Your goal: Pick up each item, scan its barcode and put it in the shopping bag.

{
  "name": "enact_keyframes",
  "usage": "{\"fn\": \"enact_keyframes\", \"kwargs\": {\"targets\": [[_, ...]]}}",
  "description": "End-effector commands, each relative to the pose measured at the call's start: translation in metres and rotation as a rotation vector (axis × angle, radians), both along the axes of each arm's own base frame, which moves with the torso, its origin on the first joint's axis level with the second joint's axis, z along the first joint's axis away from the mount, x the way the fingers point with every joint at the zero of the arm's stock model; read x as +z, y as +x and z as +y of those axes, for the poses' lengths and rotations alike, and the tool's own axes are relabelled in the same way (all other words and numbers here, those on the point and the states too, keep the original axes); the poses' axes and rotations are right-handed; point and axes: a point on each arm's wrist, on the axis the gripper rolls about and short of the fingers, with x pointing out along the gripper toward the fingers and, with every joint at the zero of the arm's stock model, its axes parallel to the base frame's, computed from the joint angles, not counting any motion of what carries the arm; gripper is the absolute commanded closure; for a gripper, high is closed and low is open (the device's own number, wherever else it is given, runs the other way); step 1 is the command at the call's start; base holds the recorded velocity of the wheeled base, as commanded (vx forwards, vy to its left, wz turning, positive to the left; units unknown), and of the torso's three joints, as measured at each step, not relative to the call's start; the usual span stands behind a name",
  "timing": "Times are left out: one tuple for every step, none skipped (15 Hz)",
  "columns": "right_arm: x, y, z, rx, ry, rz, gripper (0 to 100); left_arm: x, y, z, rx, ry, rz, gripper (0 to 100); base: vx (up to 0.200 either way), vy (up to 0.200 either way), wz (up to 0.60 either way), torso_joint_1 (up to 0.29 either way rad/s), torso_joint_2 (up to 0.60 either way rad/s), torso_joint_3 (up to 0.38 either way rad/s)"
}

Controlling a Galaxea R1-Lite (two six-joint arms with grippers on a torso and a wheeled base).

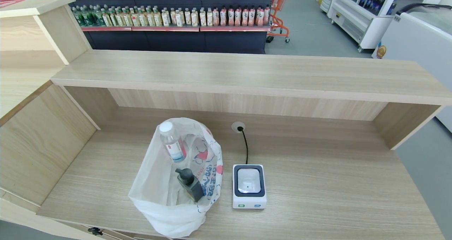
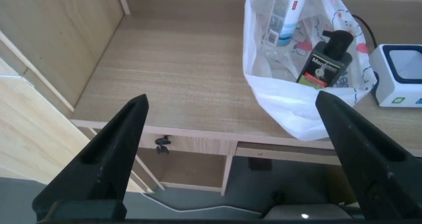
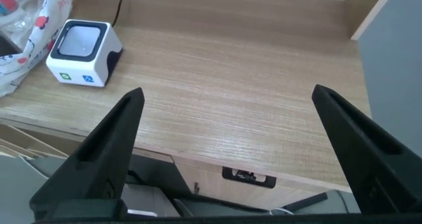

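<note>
Now, left gripper [image 2: 231,100] spread wide (nothing held), right gripper [image 3: 227,93] equally wide, empty, water bottle [image 1: 172,143] inside shopping bag [image 1: 152,187].

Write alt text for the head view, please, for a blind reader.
A white plastic shopping bag on a light wooden counter holds a clear white-capped water bottle and a dark pump bottle; a white box-shaped barcode scanner sits beside it.

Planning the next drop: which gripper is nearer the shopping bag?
Left. The left gripper hangs before the counter edge, facing the shopping bag; the right gripper is farther along, the scanner between it and the bag.
</note>
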Motion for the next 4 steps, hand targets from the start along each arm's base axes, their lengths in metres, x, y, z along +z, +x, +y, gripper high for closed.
{"fn": "enact_keyframes", "kwargs": {"targets": [[0.0,0.0002,0.0,0.001,-0.001,0.002,0,0.0,0.0,0.0,0.0,0.0,-0.001,0,0.0,0.0,0.0,0.0,0.0,0.0],[-0.0002,0.0002,0.0,0.001,-0.001,0.003,0,0.0,0.0,0.0,0.0,0.0,-0.001,0,0.0,0.0,0.0,0.0,0.0,0.0],[-0.0002,0.0002,0.0,0.001,-0.001,0.003,0,0.0,0.0,0.0,0.0,0.0,-0.001,0,0.0,0.0,0.0,0.0,0.0,0.0],[-0.0002,0.0002,0.0,0.0,-0.001,0.003,0,0.0,0.0,0.0,0.0,0.0,-0.001,0,0.0,0.0,0.0,0.0,0.0,0.0]]}}
